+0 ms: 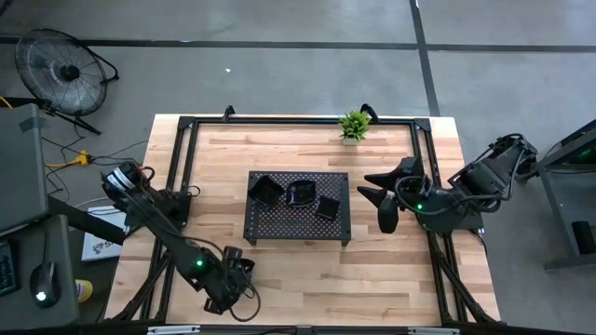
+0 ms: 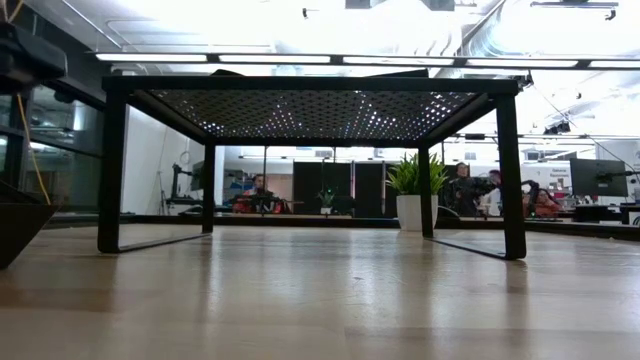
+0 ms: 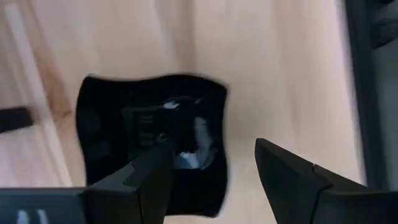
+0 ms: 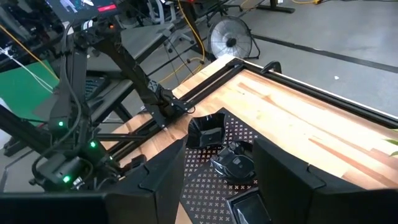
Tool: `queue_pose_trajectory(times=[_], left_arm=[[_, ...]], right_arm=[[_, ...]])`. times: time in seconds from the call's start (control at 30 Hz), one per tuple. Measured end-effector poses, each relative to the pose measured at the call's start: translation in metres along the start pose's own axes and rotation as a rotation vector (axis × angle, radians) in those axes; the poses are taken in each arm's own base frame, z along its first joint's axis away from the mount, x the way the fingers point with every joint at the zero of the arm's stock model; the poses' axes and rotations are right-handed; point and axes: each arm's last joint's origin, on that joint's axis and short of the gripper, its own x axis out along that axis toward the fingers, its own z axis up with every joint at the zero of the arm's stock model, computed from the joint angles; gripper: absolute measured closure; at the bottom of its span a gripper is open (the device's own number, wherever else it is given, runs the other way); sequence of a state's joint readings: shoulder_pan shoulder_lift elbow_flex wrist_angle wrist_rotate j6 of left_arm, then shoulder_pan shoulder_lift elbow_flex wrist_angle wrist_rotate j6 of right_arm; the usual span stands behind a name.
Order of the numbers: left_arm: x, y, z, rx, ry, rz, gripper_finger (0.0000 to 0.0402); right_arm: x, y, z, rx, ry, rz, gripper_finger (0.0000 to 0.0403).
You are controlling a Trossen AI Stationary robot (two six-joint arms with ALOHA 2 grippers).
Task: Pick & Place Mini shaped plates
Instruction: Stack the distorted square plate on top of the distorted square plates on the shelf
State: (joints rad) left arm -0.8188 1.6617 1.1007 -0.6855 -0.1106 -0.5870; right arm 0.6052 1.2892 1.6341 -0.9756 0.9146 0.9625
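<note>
Left gripper jaws apart above wavy plate; right gripper beside tray

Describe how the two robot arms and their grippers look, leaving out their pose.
Both arms are dark, nearly black, built of jointed segments with black cables along them. Each shows a small green light near the wrist. The left gripper and right gripper each have two broad, matte black fingers tapering to angular tips. No markings are readable.
</note>
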Motion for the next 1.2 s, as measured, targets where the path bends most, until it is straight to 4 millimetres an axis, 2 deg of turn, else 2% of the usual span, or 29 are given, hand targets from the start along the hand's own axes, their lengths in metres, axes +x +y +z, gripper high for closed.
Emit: queue_pose_trajectory(times=[0.43,0.67,1.03,1.2], left_arm=[[0.029,-0.005,-0.008,0.006,0.103,0.060,0.0183],[0.032,-0.006,-0.010,-0.019,0.108,0.070,0.0188],[0.033,-0.006,-0.010,-0.036,0.112,0.064,0.0282],[0.033,-0.006,-0.010,-0.042,0.116,0.057,0.0310]], right_arm=[[0.000,0.000,0.000,-0.003,0.001,0.000,0.0219],[0.000,0.000,0.000,-0.004,0.002,0.001,0.0219],[0.000,0.000,0.000,-0.004,0.002,0.000,0.0219],[0.000,0.000,0.000,-0.004,0.002,0.000,0.0219]])
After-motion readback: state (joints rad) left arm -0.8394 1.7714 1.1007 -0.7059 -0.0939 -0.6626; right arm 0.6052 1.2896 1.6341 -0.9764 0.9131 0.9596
